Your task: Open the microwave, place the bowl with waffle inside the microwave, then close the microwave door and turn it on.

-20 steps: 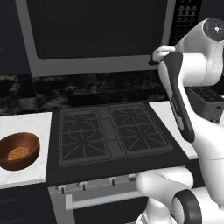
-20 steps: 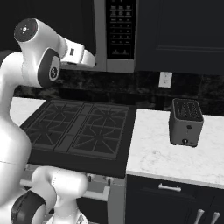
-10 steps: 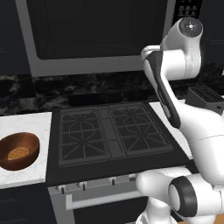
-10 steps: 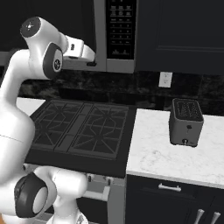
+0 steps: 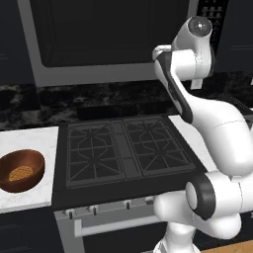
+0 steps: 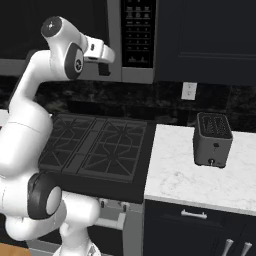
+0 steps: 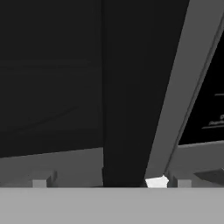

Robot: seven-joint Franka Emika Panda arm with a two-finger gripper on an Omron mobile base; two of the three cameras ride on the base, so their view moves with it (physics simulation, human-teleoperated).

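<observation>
Item one, the microwave [image 5: 113, 39]: mounted above the stove [image 5: 126, 153], its door [image 5: 106, 37] shut, dark glass facing me, black button panel [image 6: 137, 32] at the right. Item two, the door's vertical black bar handle [image 7: 124, 92]: in the hand view it runs straight up the middle of the frame, which I read as the arm being lined up on it so the door can be pulled open first. Item three, my tool [image 6: 104, 65]: raised to the microwave's lower right corner, just in front of the door edge; its two finger tips [image 7: 40, 180] peek up either side of the handle's foot, standing apart, though I cannot tell whether they reach around the bar or sit short of it. Item four, the bowl [image 5: 21, 170]: reddish-brown, resting on the white desk [image 5: 29, 197] left of the stove, well apart from the arm, waiting there because the cavity is not yet open. Item five, the waffle [image 5: 21, 173]: golden, lying flat in the bowl's bottom. Item six, a small dark grey toaster [image 6: 213, 138] on the right-hand desk [image 6: 200, 180], no part of this job. My judgement: opening step in hand, nothing of the task completed.
</observation>
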